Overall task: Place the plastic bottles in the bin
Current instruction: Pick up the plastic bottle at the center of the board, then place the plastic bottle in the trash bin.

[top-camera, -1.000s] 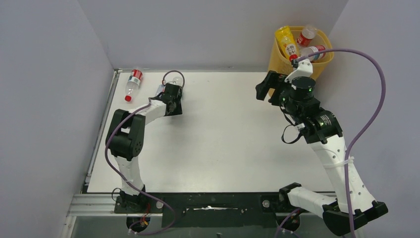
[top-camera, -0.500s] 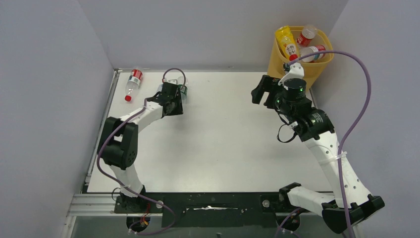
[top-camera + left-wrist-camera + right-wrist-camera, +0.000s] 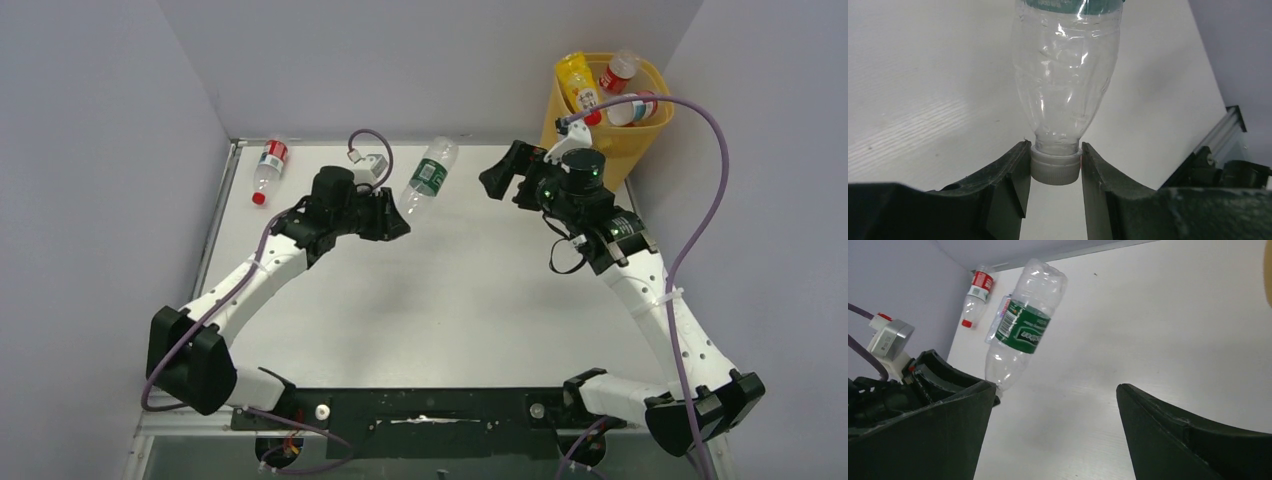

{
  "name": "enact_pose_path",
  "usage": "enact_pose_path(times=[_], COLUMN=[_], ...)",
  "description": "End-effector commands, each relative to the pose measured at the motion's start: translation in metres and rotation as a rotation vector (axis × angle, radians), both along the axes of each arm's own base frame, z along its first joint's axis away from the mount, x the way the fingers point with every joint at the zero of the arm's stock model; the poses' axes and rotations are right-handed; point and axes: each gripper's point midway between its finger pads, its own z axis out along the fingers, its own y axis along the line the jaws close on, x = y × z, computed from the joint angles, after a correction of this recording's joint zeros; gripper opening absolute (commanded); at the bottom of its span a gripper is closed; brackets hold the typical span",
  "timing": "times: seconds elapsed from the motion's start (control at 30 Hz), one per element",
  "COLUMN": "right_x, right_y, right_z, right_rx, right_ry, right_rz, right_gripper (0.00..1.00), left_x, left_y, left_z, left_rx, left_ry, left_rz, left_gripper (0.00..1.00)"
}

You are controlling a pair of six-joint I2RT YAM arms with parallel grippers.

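Far left, back corner of the white table (image 3: 440,300): one clear bottle with red label and red cap (image 3: 268,168) lay flat near the wall, apart from both arms.

Left gripper (image 3: 400,222) reached over the back-centre of the table. Its jaws were pinched tight on the grey cap of a clear, green-labelled bottle (image 3: 428,176). In the wrist view the cap sat squarely between the two fingers (image 3: 1020,172), with the crumpled body running straight out from them. From the right wrist camera the bottle (image 3: 1023,325) stood tilted, cap low and base high. It looked lifted off the surface.

Right gripper (image 3: 497,180) hung just right of that bottle, facing it. Fingers spread wide, nothing between them, no contact with anything.

Far right, past the table's back corner: yellow-orange bin (image 3: 640,140). Inside, showing above the rim, were a yellow bottle (image 3: 577,80) and two clear bottles with red labels (image 3: 620,70).
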Motion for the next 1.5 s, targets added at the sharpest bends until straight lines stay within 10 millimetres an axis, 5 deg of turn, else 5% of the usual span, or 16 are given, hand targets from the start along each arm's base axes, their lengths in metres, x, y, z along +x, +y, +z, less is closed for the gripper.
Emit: enact_pose_path(times=[0.0,0.4,0.87,1.07,1.23,1.43,1.47], right_x=[0.003,0.016,0.034,0.034,0.034,0.039,0.04], right_y=[0.032,0.039,0.039,0.044,0.043,0.043,0.044], right_z=[0.034,0.032,0.034,0.039,0.039,0.045,0.047], right_rx=[0.177,0.278,0.4,0.411,0.392,0.361,0.358], right_ry=[-0.073,-0.039,-0.024,-0.024,-0.025,-0.042,-0.047], right_rz=[0.113,0.096,0.108,0.132,0.126,0.129,0.135], right_gripper=[0.98,0.98,1.0,0.82,0.56,0.44,0.49], left_x=[-0.032,-0.069,-0.09,-0.08,-0.078,-0.075,-0.076], left_y=[-0.034,-0.054,-0.066,-0.061,-0.064,-0.065,-0.066], left_z=[0.057,0.101,0.103,0.097,0.099,0.103,0.105], left_rx=[-0.192,-0.329,-0.351,-0.324,-0.321,-0.316,-0.32], left_ry=[-0.075,-0.113,-0.105,-0.122,-0.131,-0.14,-0.142], left_rz=[-0.169,-0.303,-0.373,-0.312,-0.317,-0.328,-0.337], left_gripper=[0.32,0.33,0.33,0.35,0.36,0.39,0.39])
